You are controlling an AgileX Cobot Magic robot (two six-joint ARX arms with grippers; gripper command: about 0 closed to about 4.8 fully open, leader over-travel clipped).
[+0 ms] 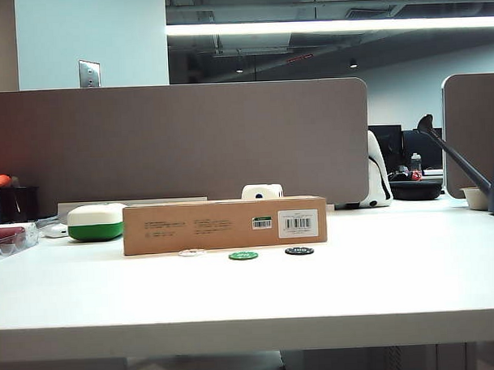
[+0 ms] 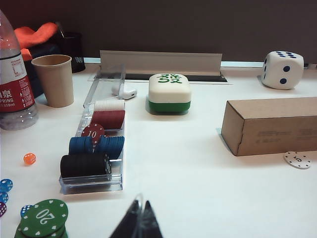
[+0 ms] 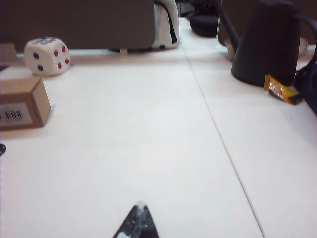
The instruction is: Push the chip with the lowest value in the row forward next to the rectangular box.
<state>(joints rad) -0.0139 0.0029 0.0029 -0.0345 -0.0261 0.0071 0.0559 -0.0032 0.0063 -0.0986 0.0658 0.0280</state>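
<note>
The rectangular box (image 1: 224,225) is brown cardboard with a barcode label and lies across the middle of the table. The row lies along its front: the white chip (image 1: 191,253), a green chip (image 1: 243,255) and a black chip (image 1: 299,250). In the left wrist view the white chip (image 2: 297,159), marked 5, lies just in front of the box (image 2: 270,126), right up against it. My left gripper (image 2: 140,203) is shut and empty, well back from the chip. My right gripper (image 3: 140,206) is also shut and empty, far from the box end (image 3: 22,103). Neither arm shows in the exterior view.
A clear chip tray (image 2: 99,144) with stacked chips, a white-and-green case (image 2: 169,92), a paper cup (image 2: 53,80), a bottle (image 2: 12,84) and a stack of green chips (image 2: 42,218) lie on the left. A large die (image 3: 47,55) sits behind the box. A black watering can (image 3: 270,42) stands at the right.
</note>
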